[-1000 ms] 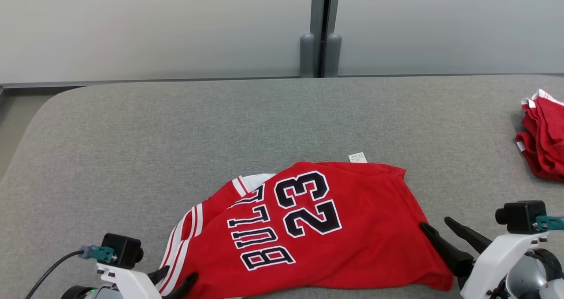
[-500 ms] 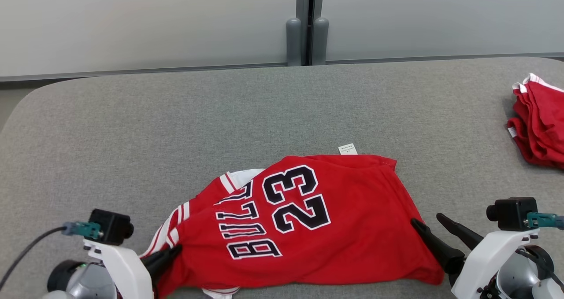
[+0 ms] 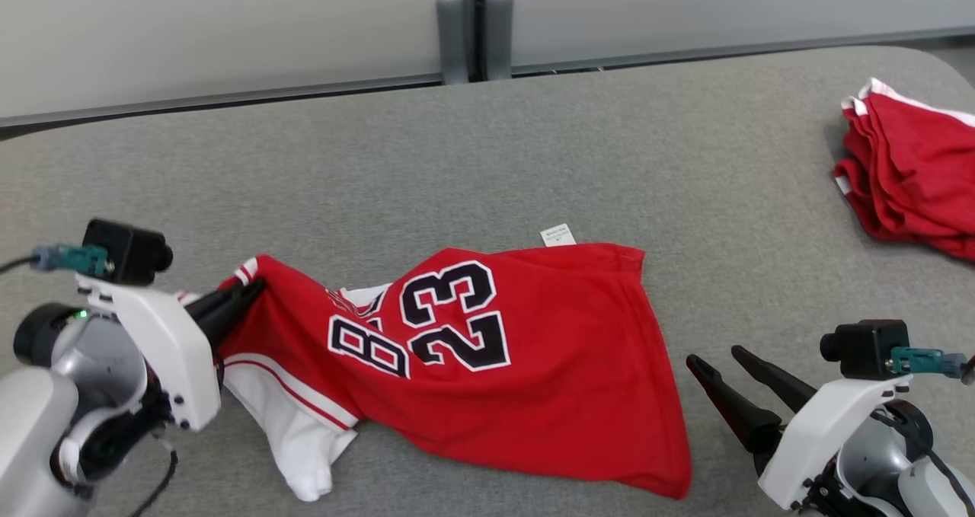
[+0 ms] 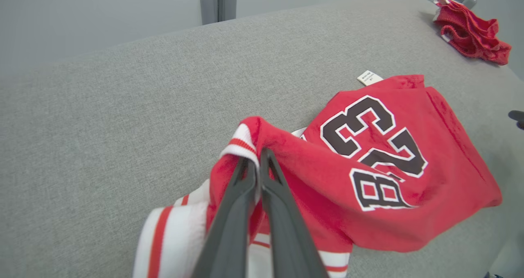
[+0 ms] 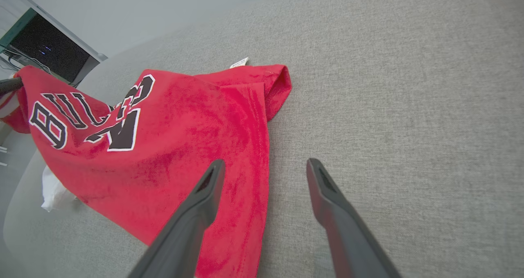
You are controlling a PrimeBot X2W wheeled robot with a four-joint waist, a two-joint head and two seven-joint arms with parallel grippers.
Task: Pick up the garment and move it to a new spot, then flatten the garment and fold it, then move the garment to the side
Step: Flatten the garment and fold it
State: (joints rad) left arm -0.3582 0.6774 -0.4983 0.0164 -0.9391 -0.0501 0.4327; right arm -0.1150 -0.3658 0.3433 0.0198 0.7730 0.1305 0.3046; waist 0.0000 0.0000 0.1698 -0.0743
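The garment [image 3: 533,357] is a red basketball jersey with a black "23" and white-and-red trim, lying crumpled on the grey padded table [image 3: 381,167]. My left gripper [image 3: 255,288] is shut on the jersey's left trimmed edge and holds that end raised off the table; the left wrist view shows the two fingers pinched together on the trim of the jersey [image 4: 368,163] at the left gripper [image 4: 258,155]. My right gripper [image 3: 712,361] stands open just right of the jersey's lower right corner, holding nothing. In the right wrist view the right gripper [image 5: 264,165] straddles the hem of the jersey [image 5: 172,147].
A second red garment [image 3: 910,170] lies bunched at the table's far right edge, seen also as a red bundle [image 4: 470,34] in the left wrist view. A grey post [image 3: 468,26] stands behind the table against a pale wall. A dark screen [image 5: 49,50] sits beyond the table's left end.
My left gripper went from open to shut on the jersey's left edge, then rose up and toward the back of the table, carrying the cloth's left end with it. The head camera has also shifted, moving the whole scene in the picture.
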